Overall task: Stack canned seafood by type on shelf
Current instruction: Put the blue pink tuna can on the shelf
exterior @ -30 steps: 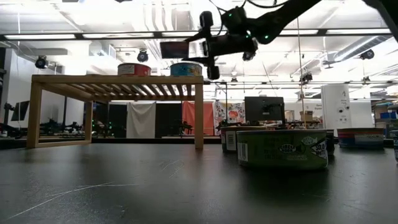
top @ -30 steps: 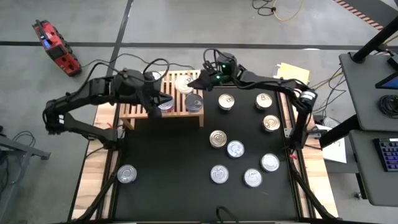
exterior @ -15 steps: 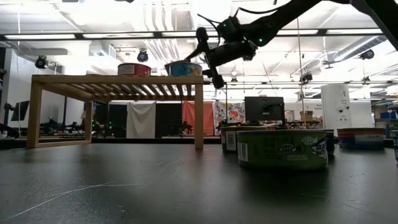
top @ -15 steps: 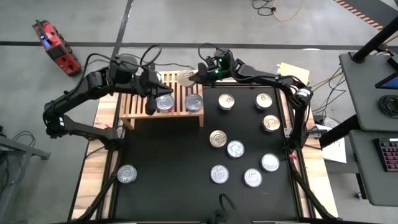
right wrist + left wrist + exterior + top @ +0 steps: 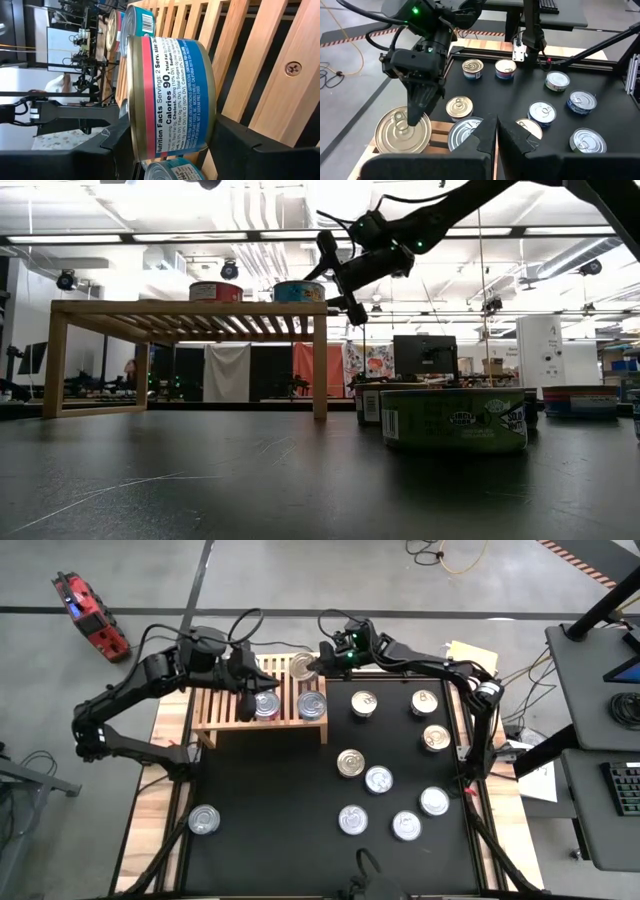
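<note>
The wooden slatted shelf (image 5: 225,710) stands at the far left of the black mat. Two tins (image 5: 265,705) (image 5: 311,705) stand on its near part. A third tin of canned seafood (image 5: 300,665), with a gold lid and a red and blue label (image 5: 172,85), is at the shelf's far right, and my right gripper (image 5: 319,661) is shut on it. My left gripper (image 5: 243,708) hovers shut above the shelf, just left of the middle tin, holding nothing. Loose tins lie on the mat. My right gripper has the tin between its two fingers, one finger over the pull-tab lid (image 5: 412,120) and the other at the tin's bottom rim (image 5: 214,125). The fingers come nearly level from the table's far right. The tin is held tilted, above the shelf top.
Several tins lie on the mat right of the shelf (image 5: 362,703) (image 5: 350,762) (image 5: 406,826), and one at the near left (image 5: 204,820). A green-labelled tin (image 5: 455,420) stands close to the low camera. The mat's near middle is bare.
My right gripper has tipped, its fingers still standing one above the other, and the tin has shifted a little toward the shelf's far edge. My left hand has swung toward the far edge and now sits just left of the middle tin.
</note>
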`<action>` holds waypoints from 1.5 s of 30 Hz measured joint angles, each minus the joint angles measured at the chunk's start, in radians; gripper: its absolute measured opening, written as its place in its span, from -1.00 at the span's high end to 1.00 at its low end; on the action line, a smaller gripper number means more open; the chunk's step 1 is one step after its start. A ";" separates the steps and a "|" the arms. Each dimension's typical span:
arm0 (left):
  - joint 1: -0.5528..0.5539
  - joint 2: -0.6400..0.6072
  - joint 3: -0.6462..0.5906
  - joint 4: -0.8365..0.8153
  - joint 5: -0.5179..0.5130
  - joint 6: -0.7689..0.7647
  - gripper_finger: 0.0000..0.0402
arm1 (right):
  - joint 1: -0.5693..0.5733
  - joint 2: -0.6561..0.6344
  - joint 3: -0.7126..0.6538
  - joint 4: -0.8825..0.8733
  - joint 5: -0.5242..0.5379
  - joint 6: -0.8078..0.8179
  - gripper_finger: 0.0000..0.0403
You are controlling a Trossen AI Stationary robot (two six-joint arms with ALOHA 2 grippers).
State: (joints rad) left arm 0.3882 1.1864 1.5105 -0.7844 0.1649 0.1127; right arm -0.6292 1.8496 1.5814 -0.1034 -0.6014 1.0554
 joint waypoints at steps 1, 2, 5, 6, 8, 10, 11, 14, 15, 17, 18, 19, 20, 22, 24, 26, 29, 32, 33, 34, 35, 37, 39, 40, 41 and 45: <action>0.000 0.003 0.000 0.003 -0.005 -0.002 1.00 | 0.000 0.000 0.000 -0.002 0.000 0.000 -0.02; 0.000 0.006 0.000 0.005 -0.015 -0.010 1.00 | 0.000 0.000 0.000 -0.004 0.000 0.000 -0.03; 0.000 0.018 0.000 0.010 -0.026 -0.037 1.00 | -0.002 0.000 0.000 -0.024 0.000 -0.007 -0.04; 0.000 0.021 0.000 0.010 -0.027 -0.045 1.00 | -0.002 0.000 0.000 -0.030 0.000 -0.011 -0.05; 0.000 0.028 0.000 0.013 -0.027 -0.050 1.00 | -0.002 -0.002 0.000 -0.032 0.000 -0.019 -0.07; 0.000 0.035 0.000 0.019 -0.027 -0.059 1.00 | -0.002 -0.003 0.000 -0.035 0.000 -0.025 -0.10; 0.000 0.039 0.000 0.020 -0.027 -0.065 1.00 | -0.002 -0.003 0.000 -0.037 0.000 -0.028 -0.12; 0.000 0.049 0.000 0.033 -0.027 -0.072 1.00 | -0.006 -0.003 0.000 -0.041 0.000 -0.034 -0.19; 0.000 0.052 0.000 0.037 -0.027 -0.074 1.00 | -0.007 -0.003 0.000 -0.041 0.000 -0.037 -0.21; 0.000 0.057 0.000 0.051 -0.027 -0.080 1.00 | -0.013 -0.003 0.000 -0.040 0.000 -0.045 -0.27; 0.000 0.060 0.000 0.051 -0.027 -0.081 1.00 | -0.015 -0.003 0.000 -0.041 0.000 -0.047 -0.29; 0.000 0.062 0.000 0.051 -0.027 -0.081 1.00 | -0.019 -0.003 0.000 -0.041 0.000 -0.049 -0.31; 0.000 0.063 0.000 0.052 -0.027 -0.082 1.00 | -0.020 -0.003 0.000 -0.041 0.000 -0.052 -0.34; 0.000 0.064 0.000 0.052 -0.039 -0.089 1.00 | -0.027 -0.003 0.000 -0.042 0.000 -0.058 -0.37; 0.000 0.064 0.000 0.052 -0.058 -0.096 1.00 | -0.033 -0.005 0.000 -0.047 0.000 -0.067 -0.39; 0.000 0.064 0.000 0.052 -0.065 -0.097 1.00 | -0.041 -0.007 0.000 -0.056 0.000 -0.076 -0.39; 0.000 0.063 0.000 0.052 -0.074 -0.097 1.00 | -0.052 -0.015 0.000 -0.077 0.000 -0.094 -0.38; 0.000 0.062 0.000 0.053 -0.074 -0.097 1.00 | -0.060 -0.028 0.000 -0.107 0.000 -0.125 -0.35; 0.000 0.064 0.000 0.054 -0.075 -0.097 1.00 | -0.063 -0.031 0.000 -0.115 0.000 -0.134 -0.34; 0.000 0.064 0.000 0.057 -0.075 -0.097 1.00 | -0.065 -0.033 0.000 -0.119 0.000 -0.141 -0.32; 0.000 0.065 0.000 0.060 -0.076 -0.097 1.00 | -0.067 -0.034 0.001 -0.128 0.000 -0.151 -0.31; 0.000 0.068 0.000 0.068 -0.077 -0.096 1.00 | -0.071 -0.040 0.001 -0.135 -0.002 -0.162 -0.29; 0.000 0.073 0.000 0.086 -0.077 -0.096 1.00 | -0.071 -0.051 0.001 -0.134 -0.008 -0.175 -0.28; 0.001 0.079 0.000 0.088 -0.077 -0.096 1.00 | -0.071 -0.059 0.002 -0.134 -0.011 -0.180 -0.27; 0.001 0.085 0.000 0.100 -0.077 -0.095 1.00 | -0.071 -0.065 0.002 -0.134 -0.014 -0.187 -0.26; 0.002 0.126 0.000 0.124 -0.077 -0.083 1.00 | -0.072 -0.100 0.003 -0.136 -0.027 -0.206 -0.23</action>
State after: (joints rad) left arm 0.3902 1.3123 1.5101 -0.6606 0.0879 0.0295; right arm -0.7013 1.7497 1.5841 -0.2392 -0.6286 0.8496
